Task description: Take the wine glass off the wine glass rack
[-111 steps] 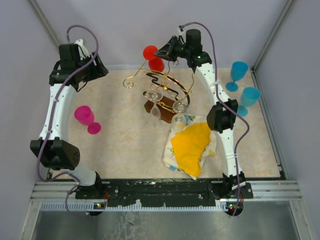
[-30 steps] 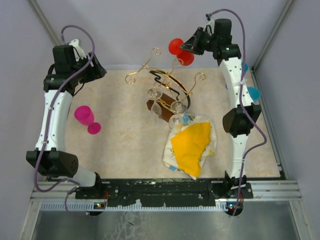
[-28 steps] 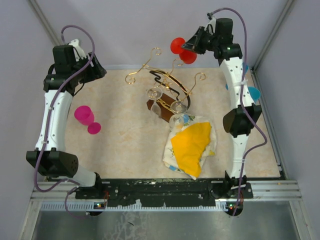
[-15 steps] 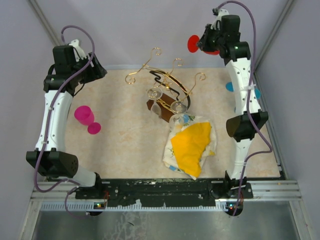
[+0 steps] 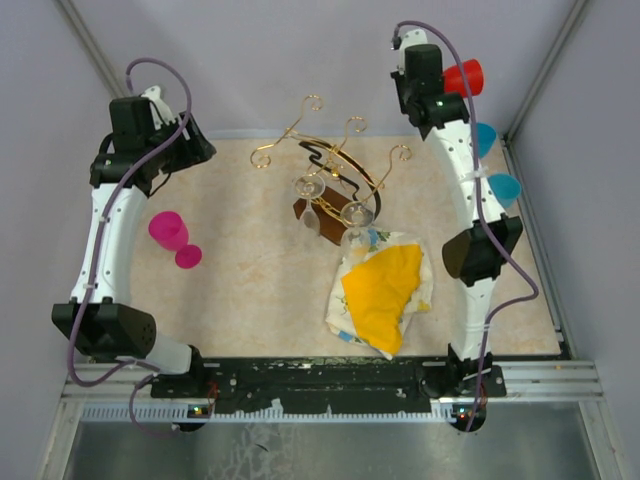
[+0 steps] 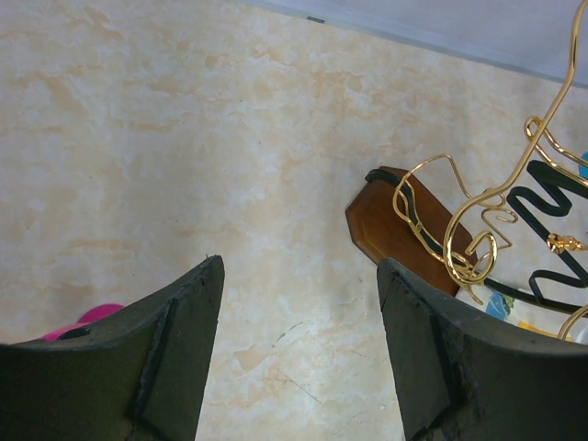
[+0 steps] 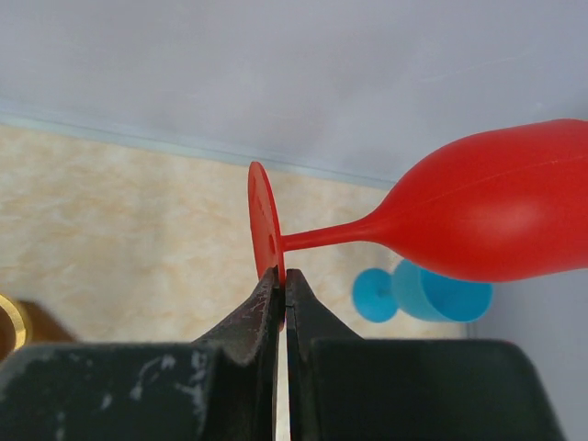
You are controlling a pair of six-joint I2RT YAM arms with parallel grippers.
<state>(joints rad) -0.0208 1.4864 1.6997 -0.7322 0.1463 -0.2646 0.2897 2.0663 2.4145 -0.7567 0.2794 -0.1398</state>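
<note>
My right gripper is shut on the foot of a red wine glass and holds it sideways, high at the back right; the top view shows the glass clear of the rack. The wine glass rack, gold wire on a dark brown base, stands at the table's back middle with two clear glasses hanging on it. Its base and hooks also show in the left wrist view. My left gripper is open and empty, above bare table left of the rack.
A pink glass stands at the left. Two blue glasses stand at the right back; one shows below the red glass. A yellow and white cloth lies in front of the rack.
My right gripper has carried the red glass from the rack's back side to the right and turned it, bowl now pointing right. The left arm has barely moved.
</note>
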